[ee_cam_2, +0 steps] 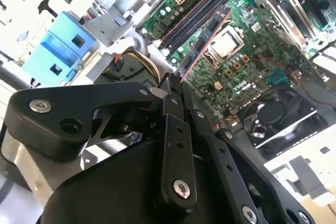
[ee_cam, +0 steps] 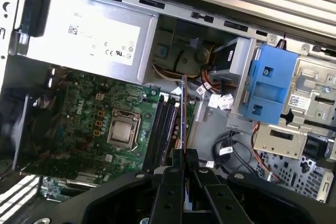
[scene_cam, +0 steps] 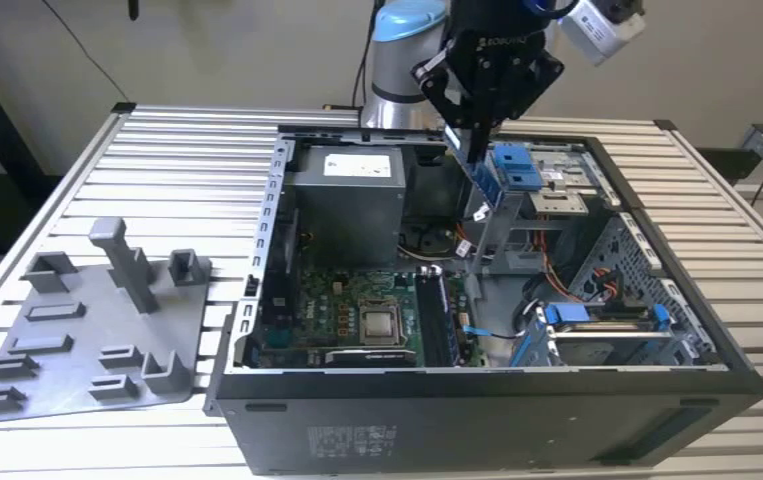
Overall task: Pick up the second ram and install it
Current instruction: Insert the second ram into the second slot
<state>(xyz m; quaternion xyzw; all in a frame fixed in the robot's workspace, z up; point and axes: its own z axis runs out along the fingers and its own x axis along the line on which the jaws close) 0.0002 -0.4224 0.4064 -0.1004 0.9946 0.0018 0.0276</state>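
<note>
My claw (ee_cam: pixel 182 156) is pinched on the second ram (ee_cam: pixel 182 114), its two black fingers pressed against the board's flat faces near the middle. In the first wrist view I see the board edge-on, as a thin dark line running out from my fingertips. In the second wrist view the second ram (ee_cam_2: pixel 207 43) shows a reddish edge and reaches out from the claw (ee_cam_2: pixel 173 85) over the green motherboard (ee_cam_2: pixel 262 51). The board hangs in the air inside the open computer case (scene_cam: pixel 488 395), above the long black memory slots (ee_cam: pixel 165 129), which run between the processor socket (ee_cam: pixel 122 132) and the case's cable-filled bay. I cannot tell whether either end touches a slot. In the exterior view my claw (scene_cam: pixel 471 135) hovers over the case's far half, just beside the blue drive bracket (scene_cam: pixel 512 165) and near the grey power-supply box (scene_cam: pixel 354 190). On the slatted counter (scene_cam: pixel 181 150), at the exterior view's left of the case, lies the grey tray (scene_cam: pixel 88 340) with its upright posts.
</note>
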